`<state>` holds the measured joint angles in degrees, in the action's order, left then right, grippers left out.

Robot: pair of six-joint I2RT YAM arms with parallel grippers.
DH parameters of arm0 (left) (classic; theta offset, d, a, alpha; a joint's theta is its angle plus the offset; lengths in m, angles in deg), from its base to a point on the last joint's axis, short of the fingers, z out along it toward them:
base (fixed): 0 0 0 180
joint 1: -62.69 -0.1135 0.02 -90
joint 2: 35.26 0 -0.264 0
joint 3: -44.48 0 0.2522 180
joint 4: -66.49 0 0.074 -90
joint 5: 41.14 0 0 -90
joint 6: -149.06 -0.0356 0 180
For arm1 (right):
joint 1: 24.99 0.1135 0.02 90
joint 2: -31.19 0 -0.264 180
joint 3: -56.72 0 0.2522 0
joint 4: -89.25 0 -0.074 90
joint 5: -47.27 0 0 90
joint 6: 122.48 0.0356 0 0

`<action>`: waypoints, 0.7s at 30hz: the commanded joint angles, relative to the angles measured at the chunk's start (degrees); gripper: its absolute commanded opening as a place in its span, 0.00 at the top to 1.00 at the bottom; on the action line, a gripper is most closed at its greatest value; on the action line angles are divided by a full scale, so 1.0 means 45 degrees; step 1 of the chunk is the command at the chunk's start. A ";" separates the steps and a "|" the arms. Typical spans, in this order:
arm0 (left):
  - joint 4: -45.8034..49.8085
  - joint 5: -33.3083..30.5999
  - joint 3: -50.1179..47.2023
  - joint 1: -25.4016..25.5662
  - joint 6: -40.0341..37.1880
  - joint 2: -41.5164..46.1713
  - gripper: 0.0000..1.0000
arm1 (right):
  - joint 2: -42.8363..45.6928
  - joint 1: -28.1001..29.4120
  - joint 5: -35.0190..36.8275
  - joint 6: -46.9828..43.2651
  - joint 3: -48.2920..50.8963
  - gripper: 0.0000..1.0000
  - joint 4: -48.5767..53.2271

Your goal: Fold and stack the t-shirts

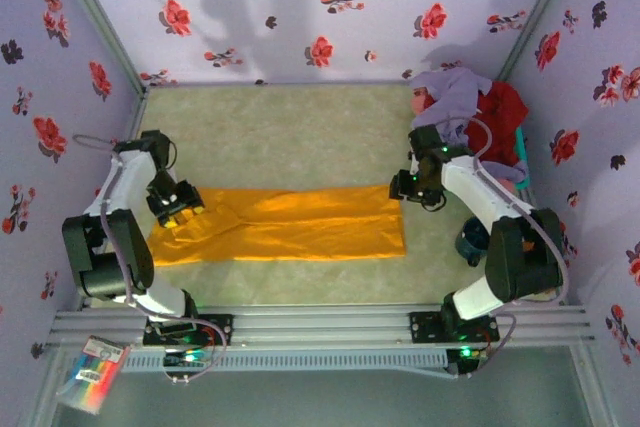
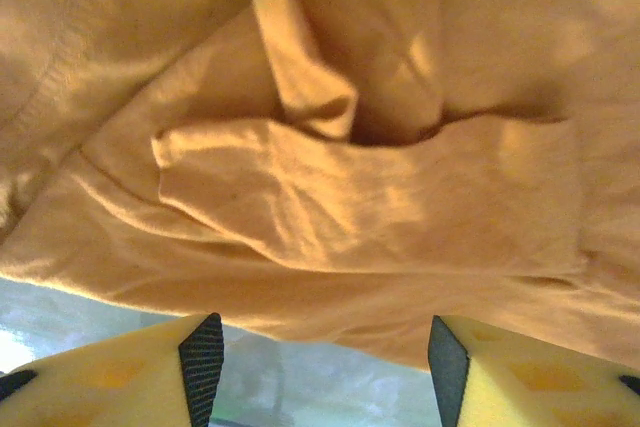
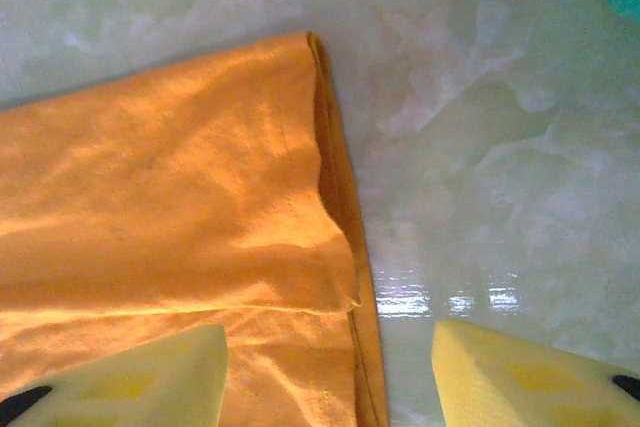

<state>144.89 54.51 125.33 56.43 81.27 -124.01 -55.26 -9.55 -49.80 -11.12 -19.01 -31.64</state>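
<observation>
— On the table (image 1: 300,137), near side: large orange-yellow soft cloth t-shirt (image 1: 280,225) lies flat, folded to a long strip. Handling?
— Looks light, limp, will sag; pinch both layers at end corners. Left gripper (image 1: 180,202), right gripper (image 1: 405,185): jaws spread, empty, over its left and right ends.

Matt, creased orange-yellow cloth t-shirt (image 1: 290,227) lies on a glossy, marbled tabletop (image 3: 480,147).
</observation>
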 commanded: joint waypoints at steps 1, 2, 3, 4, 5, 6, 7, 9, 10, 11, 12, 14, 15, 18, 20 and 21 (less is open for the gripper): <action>-0.0680 0.0661 0.0677 0.0024 0.0089 -0.0800 0.39 | 0.0038 0.0083 0.0107 0.0262 -0.0365 0.42 0.0521; -0.0891 0.1091 0.0848 0.0039 0.0063 -0.1131 0.39 | -0.0031 0.0094 0.0087 0.0256 -0.0404 0.42 0.0499; -0.1063 0.1419 0.1055 0.0113 0.0048 -0.1530 0.39 | -0.0099 0.0099 0.0049 0.0252 -0.0453 0.42 0.0464; -0.1139 0.1596 0.1232 0.0245 -0.0003 -0.1834 0.39 | -0.0164 0.0094 0.0048 0.0242 -0.0483 0.42 0.0448; -0.1125 0.1602 0.1488 0.0441 -0.0043 -0.2182 0.39 | -0.0210 0.0092 0.0011 0.0233 -0.0523 0.42 0.0451; -0.1075 0.1591 0.1718 0.0638 -0.0088 -0.2530 0.38 | -0.0263 0.0087 -0.0028 0.0214 -0.0578 0.42 0.0465; -0.1031 0.1622 0.1890 0.0817 -0.0130 -0.2789 0.38 | -0.0291 0.0094 -0.0047 0.0213 -0.0650 0.42 0.0454; -0.1148 0.1635 0.2148 0.1217 -0.0230 -0.3377 0.38 | -0.0307 0.0087 -0.0050 0.0191 -0.0676 0.42 0.0419; -0.1231 0.1633 0.2213 0.1369 -0.0249 -0.3574 0.38 | -0.0322 0.0084 -0.0067 0.0194 -0.0673 0.41 0.0400; -0.1345 0.1635 0.2256 0.1477 -0.0250 -0.3785 0.38 | -0.0355 0.0085 -0.0082 0.0174 -0.0681 0.41 0.0393; -0.1441 0.1607 0.2314 0.1590 -0.0204 -0.3943 0.39 | -0.0388 0.0098 -0.0136 0.0164 -0.0671 0.42 0.0394; -0.1493 0.1501 0.2373 0.1711 -0.0128 -0.4222 0.41 | -0.0425 0.0088 -0.0201 0.0119 -0.0676 0.41 0.0424; -0.1413 0.1342 0.2413 0.1760 -0.0044 -0.4323 0.41 | -0.0417 0.0070 -0.0205 0.0098 -0.0655 0.42 0.0450; -0.1468 0.1107 0.2283 0.1875 0.0091 -0.4418 0.44 | -0.0415 0.0070 -0.0177 0.0055 -0.0587 0.41 0.0452; -0.1556 0.1207 0.2110 0.1936 0.0121 -0.4496 0.45 | -0.0432 0.0067 -0.0216 0.0039 -0.0561 0.41 0.0391; -0.1623 0.1335 0.2048 0.1975 0.0121 -0.4571 0.45 | -0.0476 0.0078 -0.0243 0.0037 -0.0560 0.41 0.0383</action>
<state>137.59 60.39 134.68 64.69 81.25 -143.31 -56.71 -9.55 -50.32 -10.94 -20.43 -31.18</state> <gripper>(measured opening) 0.551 0.587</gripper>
